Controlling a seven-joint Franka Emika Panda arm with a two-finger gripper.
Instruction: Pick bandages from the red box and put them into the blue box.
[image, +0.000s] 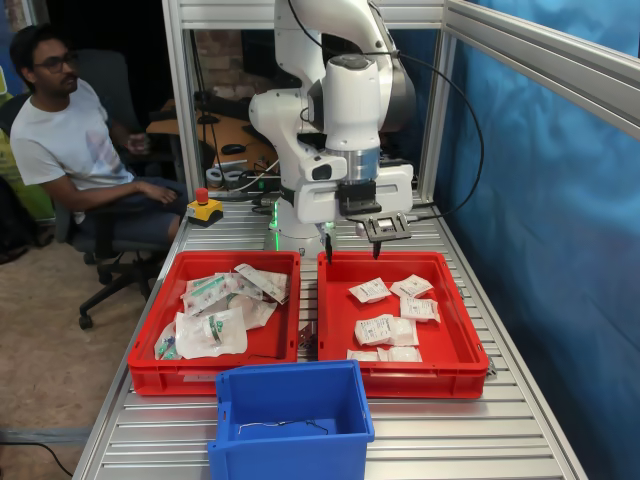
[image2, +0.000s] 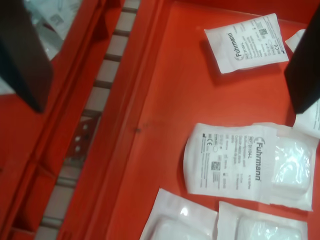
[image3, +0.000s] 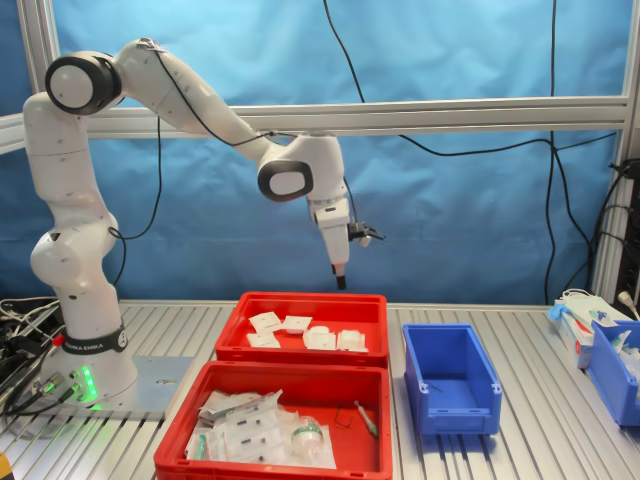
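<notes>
bandages (image: 371, 290) judged light, thin, floppy, slippery; best pinched across sachet middle. several lie flat in red box (image: 456, 322). fingers (image2: 25, 55) spread apart, nothing held. blue box (image: 291, 432) empty.

Two red trays stand side by side: the red box (image: 455, 350) with the bandages (image: 369, 290), and its twin red tray (image: 150, 365) with larger green-printed pouches (image: 210, 332). Six bandages show in the first exterior view (two at the tray's six o'clock edge are partly cut by the rim, so the count is loose). Two blue boxes (image: 290, 425). One gripper (image: 352, 245), one seated person (image: 70, 140).
</notes>
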